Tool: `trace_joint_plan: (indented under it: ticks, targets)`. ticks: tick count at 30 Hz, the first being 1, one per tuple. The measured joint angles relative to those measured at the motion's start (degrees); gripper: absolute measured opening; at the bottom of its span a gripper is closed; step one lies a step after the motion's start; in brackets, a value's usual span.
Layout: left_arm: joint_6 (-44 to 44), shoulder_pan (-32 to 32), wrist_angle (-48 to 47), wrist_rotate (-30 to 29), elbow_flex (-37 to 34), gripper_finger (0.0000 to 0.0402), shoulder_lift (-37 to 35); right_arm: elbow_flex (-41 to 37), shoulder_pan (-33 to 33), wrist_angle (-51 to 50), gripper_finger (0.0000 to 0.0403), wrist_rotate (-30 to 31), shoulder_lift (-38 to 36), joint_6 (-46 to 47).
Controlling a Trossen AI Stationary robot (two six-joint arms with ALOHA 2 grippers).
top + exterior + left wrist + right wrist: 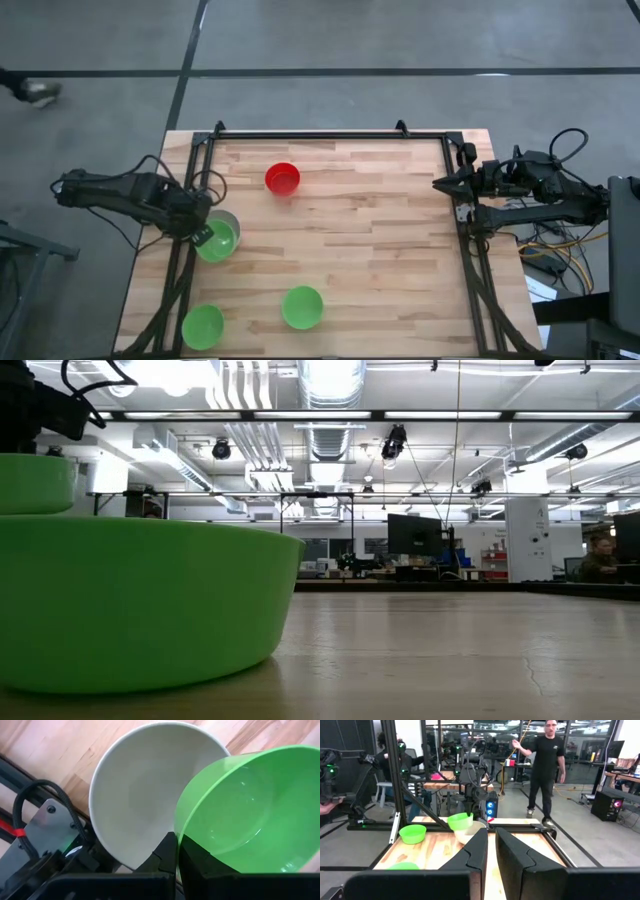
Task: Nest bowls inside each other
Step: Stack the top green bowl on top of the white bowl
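My left gripper [204, 235] [176, 851] is at the table's left edge, shut on a bright green bowl [218, 243] [250, 810]. That bowl overlaps the rim of the pale grey-white bowl [230, 221] [140, 790], which stands on the table. The right wrist view shows the green bowl [460, 821] raised and tilted above the white one [470, 834]. A red bowl [283, 179] sits toward the far middle, and two more green bowls [203, 326] [302, 307] near the front. My right gripper [440, 183] [491, 851] waits, shut, at the right edge. My left gripper pinches the green bowl's rim [176, 827], with one finger [197, 862] inside the bowl and the other [162, 857] outside it. The fingers point steeply down from above. The bowl hangs tilted and off the table, partly over the white bowl; whether the two bowls touch I cannot tell.
A black frame rail [190, 200] runs along the table's left edge beside the white bowl, and another [462, 230] along the right. One green bowl [140, 600] fills the low view's left. People stand in the room beyond the table [545, 765].
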Motion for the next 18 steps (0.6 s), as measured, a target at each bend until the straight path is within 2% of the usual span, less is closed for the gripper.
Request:
trace_joint_plan:
  ticks: [7, 18]
  targets:
    - [1.1, 1.6, 0.8, 0.0, 0.0, 0.0008, 0.5, 0.0, 0.0, 0.0, 0.0034, 0.0, 0.0, 0.0]
    - [-1.1, 8.5, -0.9, 1.5, 0.0, 0.0007, 0.5, 0.0, 0.0, 0.0, 0.0034, 0.0, 0.0, 0.0]
